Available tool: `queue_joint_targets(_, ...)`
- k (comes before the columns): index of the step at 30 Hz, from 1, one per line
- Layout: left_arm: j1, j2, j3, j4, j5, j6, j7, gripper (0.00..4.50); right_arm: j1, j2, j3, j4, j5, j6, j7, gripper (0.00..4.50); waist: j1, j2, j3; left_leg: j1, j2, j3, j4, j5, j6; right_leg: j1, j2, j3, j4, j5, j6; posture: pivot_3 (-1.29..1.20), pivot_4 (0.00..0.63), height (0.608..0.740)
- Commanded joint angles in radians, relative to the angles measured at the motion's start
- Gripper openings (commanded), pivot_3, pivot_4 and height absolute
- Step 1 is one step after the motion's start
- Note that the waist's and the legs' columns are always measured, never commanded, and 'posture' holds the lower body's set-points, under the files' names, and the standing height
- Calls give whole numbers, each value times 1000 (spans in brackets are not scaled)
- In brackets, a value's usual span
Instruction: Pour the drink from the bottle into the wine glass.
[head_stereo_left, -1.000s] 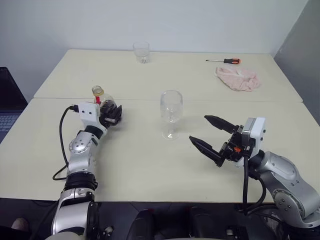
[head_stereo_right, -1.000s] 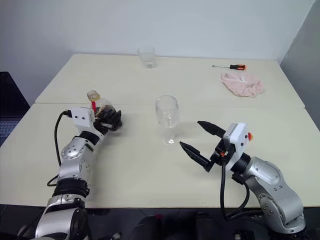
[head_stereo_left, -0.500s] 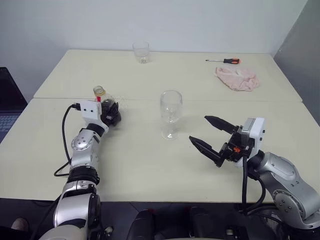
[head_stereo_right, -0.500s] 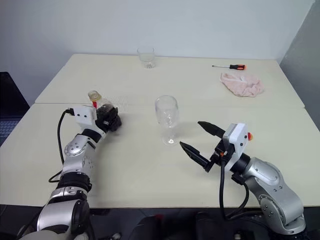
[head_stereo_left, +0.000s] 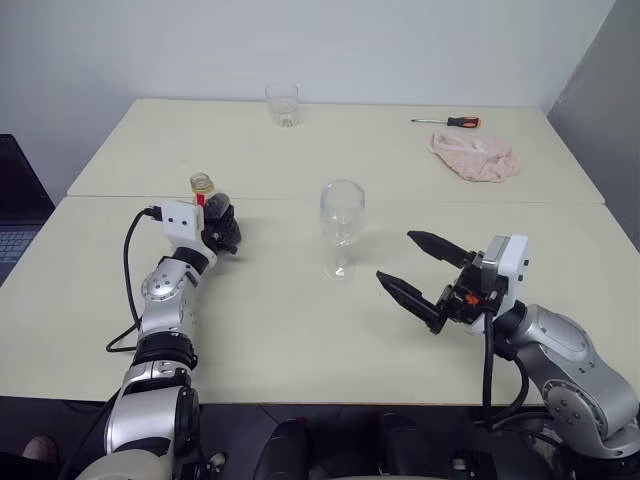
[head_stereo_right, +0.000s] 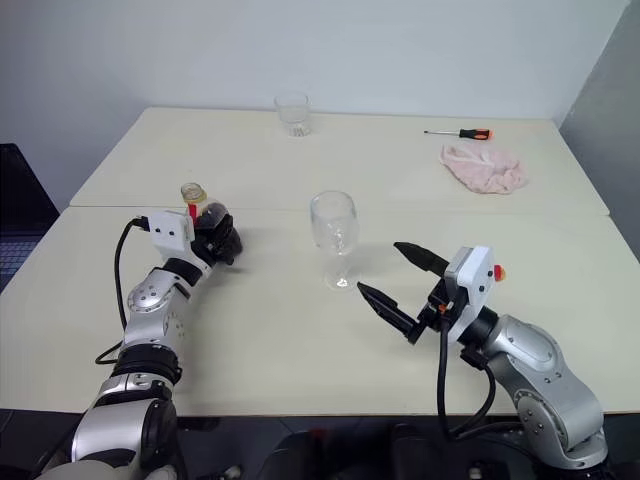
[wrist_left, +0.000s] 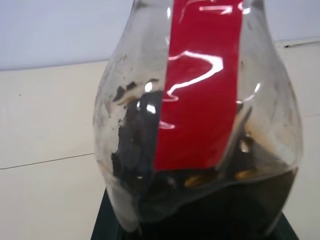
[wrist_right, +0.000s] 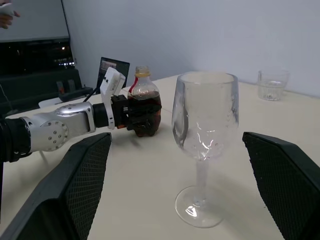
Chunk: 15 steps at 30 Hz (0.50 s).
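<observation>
— So where is the bottle (head_stereo_left: 209, 200)?
— Left of centre, upright, the left gripper (head_stereo_left: 222, 228) clamped round its belly, likely to lift it.
— And the wine glass (head_stereo_left: 342, 226)?
— Mid-frame, empty; the right gripper (head_stereo_left: 419, 272) waits beside it, jaws wide, holding nothing.

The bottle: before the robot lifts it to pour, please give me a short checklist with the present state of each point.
1. Left claw shut on the bottle: ok, it grips the lower body.
2. Bottle upright on the table: ok.
3. Bottle open at the top: cannot tell; the right wrist view shows only a yellow ring at the neck.
4. Drink inside the bottle: ok, dark liquid fills the lower part.
5. Wine glass upright and empty: ok.
6. Right claw apart from the wine glass: ok, it is open and touches nothing.
</observation>
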Motion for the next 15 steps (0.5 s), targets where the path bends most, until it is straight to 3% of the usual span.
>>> queue_joint_targets(1, -38, 24, 1, -19, 4, -23, -14, 1048, -16, 7, -7, -46, 17, -22, 5, 4500, 0, 0, 0, 0, 0, 0, 0, 0, 0, 0, 0, 0, 0, 0, 0, 0, 150, 740)
queue_joint_targets(15, -80, 37, -31, -8, 26, -27, -68, 1048, -22, 1, -14, -47, 7, -32, 33, 4500, 0, 0, 0, -1, 0, 0, 0, 0, 0, 0, 0, 0, 0, 0, 0, 0, 150, 740)
